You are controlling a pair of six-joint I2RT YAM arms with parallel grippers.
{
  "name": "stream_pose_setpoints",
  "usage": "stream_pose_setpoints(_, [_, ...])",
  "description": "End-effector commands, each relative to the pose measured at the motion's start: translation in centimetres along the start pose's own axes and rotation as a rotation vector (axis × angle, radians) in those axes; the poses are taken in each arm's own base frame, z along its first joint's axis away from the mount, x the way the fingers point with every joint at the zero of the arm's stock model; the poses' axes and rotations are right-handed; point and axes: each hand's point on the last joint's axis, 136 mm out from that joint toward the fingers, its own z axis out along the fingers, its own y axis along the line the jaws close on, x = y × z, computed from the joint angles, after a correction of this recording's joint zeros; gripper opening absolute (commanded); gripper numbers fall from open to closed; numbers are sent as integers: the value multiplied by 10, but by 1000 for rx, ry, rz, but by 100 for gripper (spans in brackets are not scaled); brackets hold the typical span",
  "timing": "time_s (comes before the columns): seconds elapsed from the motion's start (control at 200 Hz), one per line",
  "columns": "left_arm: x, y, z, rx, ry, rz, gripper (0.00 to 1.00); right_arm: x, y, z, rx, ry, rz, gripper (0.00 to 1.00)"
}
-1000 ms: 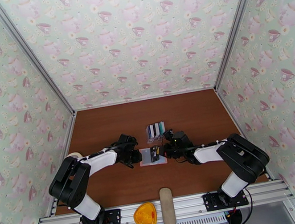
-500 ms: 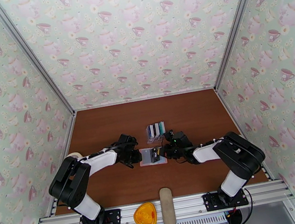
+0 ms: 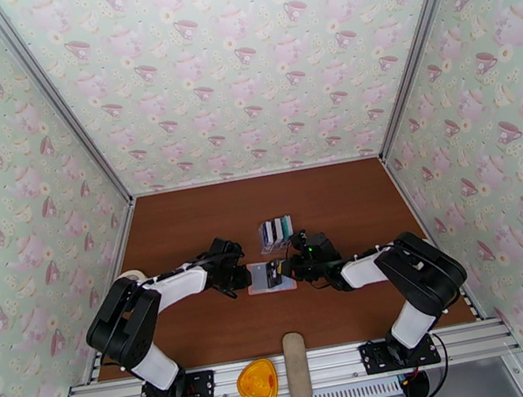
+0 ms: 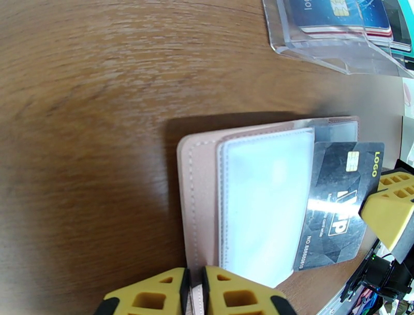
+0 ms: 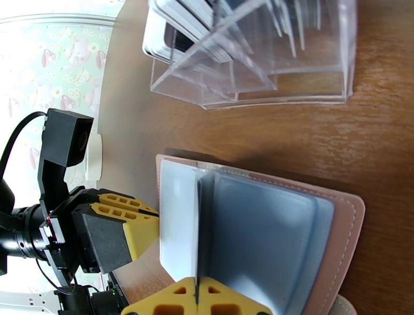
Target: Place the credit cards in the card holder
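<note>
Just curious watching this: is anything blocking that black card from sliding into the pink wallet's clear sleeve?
Nothing visible does. The black plastic card, pinched by the right hand, meets the translucent sleeve of the pale pink wallet.

left wrist: left tool (image 4: 195,291) cut by bottom edge, card holder (image 4: 199,207) rim lost between its fingers | black card (image 4: 339,202) partly under sleeve (image 4: 264,207) | clear rack (image 4: 331,52) cropped top right | right wrist: right tool (image 5: 196,295) cropped below, pinched black card edge-on | top external: credit cards (image 3: 276,230) in rack too small to count
</note>
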Motion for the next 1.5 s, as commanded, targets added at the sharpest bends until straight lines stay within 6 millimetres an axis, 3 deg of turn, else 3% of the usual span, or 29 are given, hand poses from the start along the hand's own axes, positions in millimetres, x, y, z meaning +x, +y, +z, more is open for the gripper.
stream_pose_setpoints(0.0, [36, 27, 16, -71, 113, -46, 18, 4, -4, 3, -6, 17, 7, 0])
stream_pose_setpoints(1.493, [47, 33, 22, -67, 123, -93, 16, 17, -16, 18, -23, 12, 60, 2])
